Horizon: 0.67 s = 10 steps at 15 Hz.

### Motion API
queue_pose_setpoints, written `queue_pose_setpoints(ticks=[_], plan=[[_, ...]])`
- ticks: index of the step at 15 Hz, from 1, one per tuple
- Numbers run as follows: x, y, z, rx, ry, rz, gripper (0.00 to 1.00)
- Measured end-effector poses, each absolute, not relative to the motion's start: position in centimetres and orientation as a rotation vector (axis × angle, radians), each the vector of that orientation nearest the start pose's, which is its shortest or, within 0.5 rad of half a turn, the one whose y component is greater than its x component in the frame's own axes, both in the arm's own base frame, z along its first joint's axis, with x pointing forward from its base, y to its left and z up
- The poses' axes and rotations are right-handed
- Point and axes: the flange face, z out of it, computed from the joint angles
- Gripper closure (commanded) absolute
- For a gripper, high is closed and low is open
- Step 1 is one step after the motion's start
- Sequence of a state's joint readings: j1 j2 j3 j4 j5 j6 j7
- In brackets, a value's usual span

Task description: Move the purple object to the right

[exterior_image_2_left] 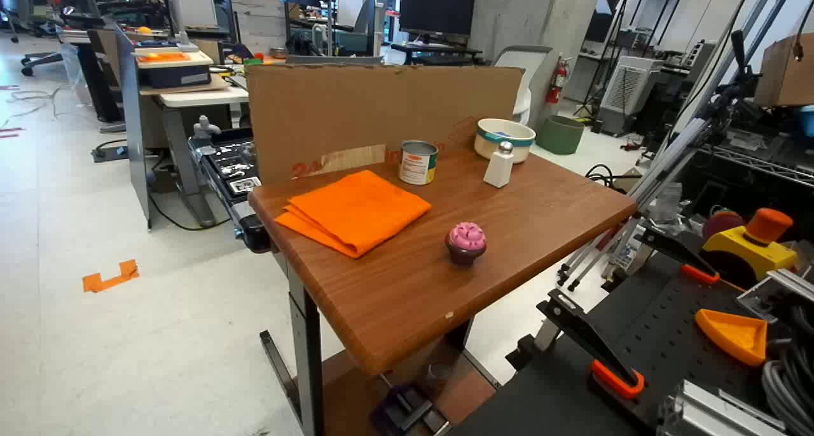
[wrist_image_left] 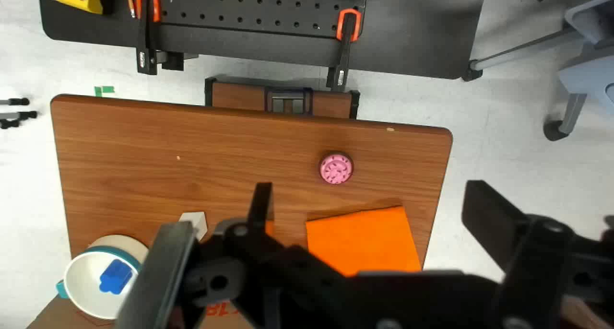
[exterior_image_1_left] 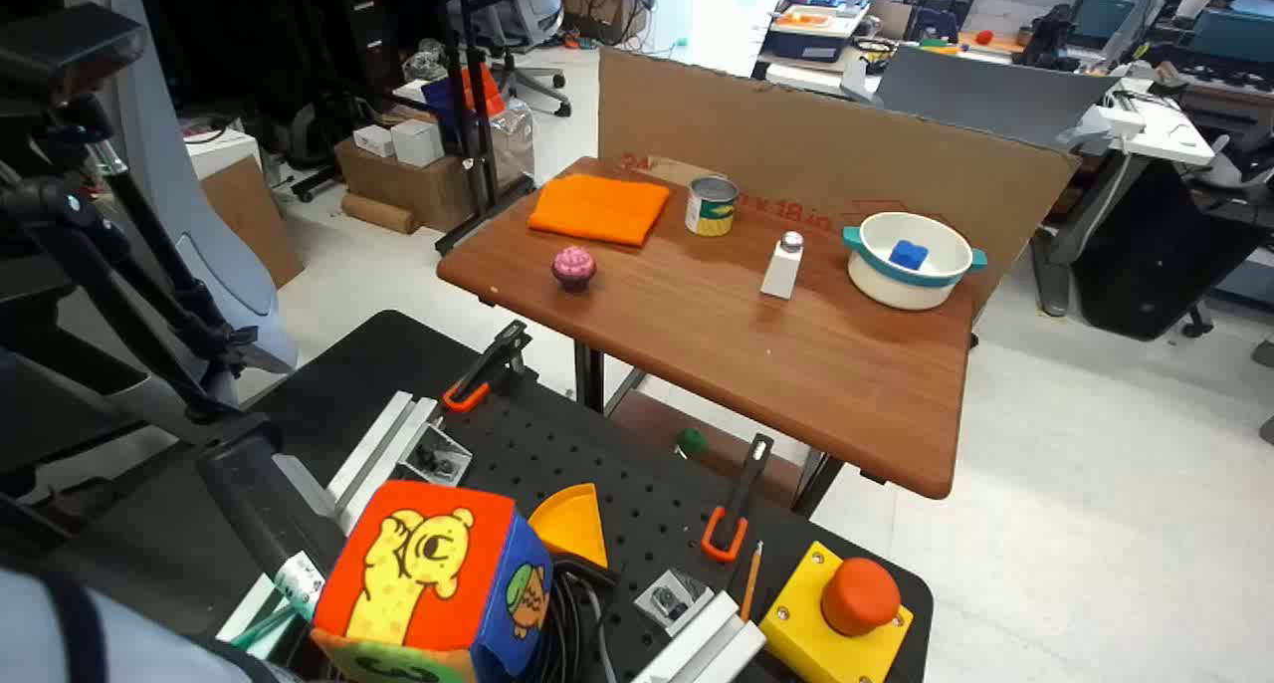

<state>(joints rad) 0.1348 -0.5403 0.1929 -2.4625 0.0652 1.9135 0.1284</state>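
The purple object is a small cupcake-shaped toy with a pink-magenta top and a dark base. It stands upright on the brown table, near the robot-side edge, in both exterior views. In the wrist view the toy shows from above, beyond the fingertips. My gripper is open with nothing between its fingers, well above the table, and does not touch the toy. The gripper is out of sight in both exterior views.
An orange cloth lies beside the toy. A can, a white shaker and a white-and-teal pot with a blue piece inside stand farther along. A cardboard sheet rises behind. Clamps sit on the black bench.
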Motion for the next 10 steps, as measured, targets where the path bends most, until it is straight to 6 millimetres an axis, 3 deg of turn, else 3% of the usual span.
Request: queue_pose_setpoints(ticks=[10], plan=[[36.43,13.21,47.76,-3.175,-0.236,0.021,0.00]])
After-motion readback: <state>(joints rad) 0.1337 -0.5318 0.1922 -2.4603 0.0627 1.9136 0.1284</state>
